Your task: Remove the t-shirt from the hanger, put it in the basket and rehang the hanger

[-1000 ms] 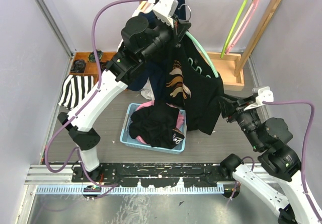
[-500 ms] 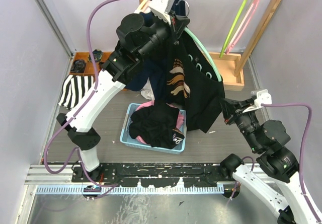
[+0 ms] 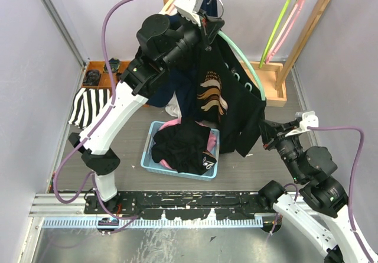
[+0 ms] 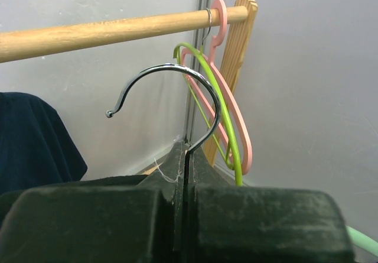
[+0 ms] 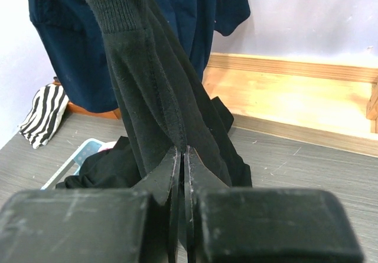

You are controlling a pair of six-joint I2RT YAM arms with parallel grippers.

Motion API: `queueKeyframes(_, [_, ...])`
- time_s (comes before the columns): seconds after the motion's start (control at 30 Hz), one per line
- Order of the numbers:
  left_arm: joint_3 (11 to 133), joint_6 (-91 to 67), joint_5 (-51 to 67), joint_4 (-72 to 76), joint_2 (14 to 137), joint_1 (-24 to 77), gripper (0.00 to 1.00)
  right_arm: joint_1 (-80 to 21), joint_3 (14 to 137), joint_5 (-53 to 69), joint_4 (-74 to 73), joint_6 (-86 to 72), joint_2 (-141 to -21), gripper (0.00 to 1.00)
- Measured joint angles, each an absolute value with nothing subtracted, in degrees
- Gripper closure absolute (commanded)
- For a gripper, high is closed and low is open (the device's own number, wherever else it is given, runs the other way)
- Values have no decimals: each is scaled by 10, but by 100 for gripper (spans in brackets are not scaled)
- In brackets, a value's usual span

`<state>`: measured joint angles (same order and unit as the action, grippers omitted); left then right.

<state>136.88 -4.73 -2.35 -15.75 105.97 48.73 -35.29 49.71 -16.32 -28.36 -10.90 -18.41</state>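
My left end effector [image 4: 184, 174] is clenched high on the neck of the hanger [image 3: 242, 65]. The t-shirt [image 3: 227, 106] droops from it down toward my nearer right end effector [image 5: 182, 156], which is pinching what seems to be its sleeve.

Robot lab cell, plain lilac walls [image 3: 35, 97], aluminium mounting rail [image 3: 59, 199], wooden clothes rack [image 3: 307, 32], laundry basket [image 3: 148, 153]

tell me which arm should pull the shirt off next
Right, probably: the right gripper is shut on the black t-shirt, while the left gripper is clamped on the hanger hook.
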Motion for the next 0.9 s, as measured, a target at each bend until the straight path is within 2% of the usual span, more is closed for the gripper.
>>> queueKeyframes(0.47, [1372,-81,-36,-144,1061,489,100,-353,476,-164,-296,-122,-168,98])
queueKeyframes(0.53, [1372,-84,-35,-144,1061,489,100,-353,476,-164,-297,-123,-169,91])
queueKeyframes(0.63, [1365,-85,-27,-137,1060,489,100,-353,477,-164,-297,-122,-170,66])
queueKeyframes(0.7, [1341,-85,-20,-125,1050,489,100,-353,479,-166,-302,-123,-173,54])
queueKeyframes(0.83, [1248,-84,-9,-98,1008,489,100,-353,505,-178,-316,-108,-200,46])
queueKeyframes(0.9, [1202,-84,-7,-88,986,490,100,-353,526,-189,-319,-99,-217,45])
